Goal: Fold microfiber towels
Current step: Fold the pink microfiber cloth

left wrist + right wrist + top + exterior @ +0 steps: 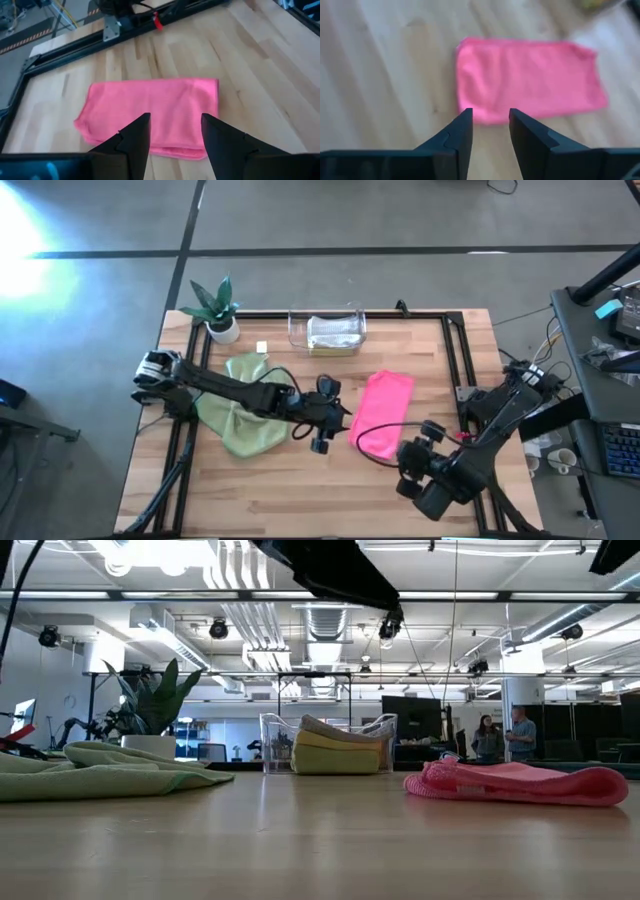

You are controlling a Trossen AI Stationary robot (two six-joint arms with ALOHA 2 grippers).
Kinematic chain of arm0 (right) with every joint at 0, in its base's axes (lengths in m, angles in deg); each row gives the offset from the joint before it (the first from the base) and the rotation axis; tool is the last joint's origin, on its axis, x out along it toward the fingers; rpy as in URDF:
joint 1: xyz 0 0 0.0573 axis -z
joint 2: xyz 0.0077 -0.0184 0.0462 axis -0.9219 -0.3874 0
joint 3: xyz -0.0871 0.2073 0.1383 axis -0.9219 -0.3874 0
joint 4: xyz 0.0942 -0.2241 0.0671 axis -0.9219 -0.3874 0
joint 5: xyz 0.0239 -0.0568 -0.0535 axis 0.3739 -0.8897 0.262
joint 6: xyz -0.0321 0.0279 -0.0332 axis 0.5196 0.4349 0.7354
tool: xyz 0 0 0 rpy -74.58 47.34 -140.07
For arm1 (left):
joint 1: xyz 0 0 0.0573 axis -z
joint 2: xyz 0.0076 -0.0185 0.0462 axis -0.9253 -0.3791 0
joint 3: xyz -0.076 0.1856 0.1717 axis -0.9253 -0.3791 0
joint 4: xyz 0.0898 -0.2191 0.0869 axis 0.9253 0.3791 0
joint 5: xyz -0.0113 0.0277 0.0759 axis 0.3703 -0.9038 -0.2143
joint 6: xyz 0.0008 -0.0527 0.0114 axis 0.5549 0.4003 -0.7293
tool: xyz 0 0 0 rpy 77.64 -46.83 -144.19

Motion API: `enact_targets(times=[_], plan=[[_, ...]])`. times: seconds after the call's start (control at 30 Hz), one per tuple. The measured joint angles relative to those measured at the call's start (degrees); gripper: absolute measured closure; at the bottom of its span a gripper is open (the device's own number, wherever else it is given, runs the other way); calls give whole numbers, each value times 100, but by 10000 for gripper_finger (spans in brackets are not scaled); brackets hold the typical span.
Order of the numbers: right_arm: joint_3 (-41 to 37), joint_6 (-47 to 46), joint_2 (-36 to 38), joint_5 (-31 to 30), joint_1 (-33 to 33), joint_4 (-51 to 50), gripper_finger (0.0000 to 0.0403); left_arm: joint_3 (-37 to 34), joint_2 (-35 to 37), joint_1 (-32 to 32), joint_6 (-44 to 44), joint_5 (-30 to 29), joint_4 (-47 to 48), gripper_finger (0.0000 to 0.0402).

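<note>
A hot pink towel (383, 412) lies folded into a long rectangle, flat on the table right of centre; it also shows in the low view (515, 783). A sage green towel (240, 420) lies loosely spread at centre left, partly under my left arm. My left gripper (175, 117) stands open in the air at the pink towel's left side (340, 416), nothing between its fingers. My right gripper (490, 112) is open above the towel's near end (408, 448) and holds nothing.
A clear plastic bin (327, 330) with folded towels, one of them yellow (340, 753), stands at the far edge. A potted plant (215, 308) is at the far left corner. Black frame rails (455, 370) run along the table's sides. Bare wood lies along the near edge.
</note>
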Motion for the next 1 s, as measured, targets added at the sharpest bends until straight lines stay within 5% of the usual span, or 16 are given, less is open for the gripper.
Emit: enact_targets(times=[0.17,0.43,1.0], plan=[[-495,-153,96,-156,-25,203,284,-4,-473,5,-36,29,-85,242],[-1457,725,85,-118,1,2107,284,201,-1277,126,-610,239,-102,242],[-2857,1164,34,149,356,4417,284,157,-1759,135,-1216,483,-335,242]])
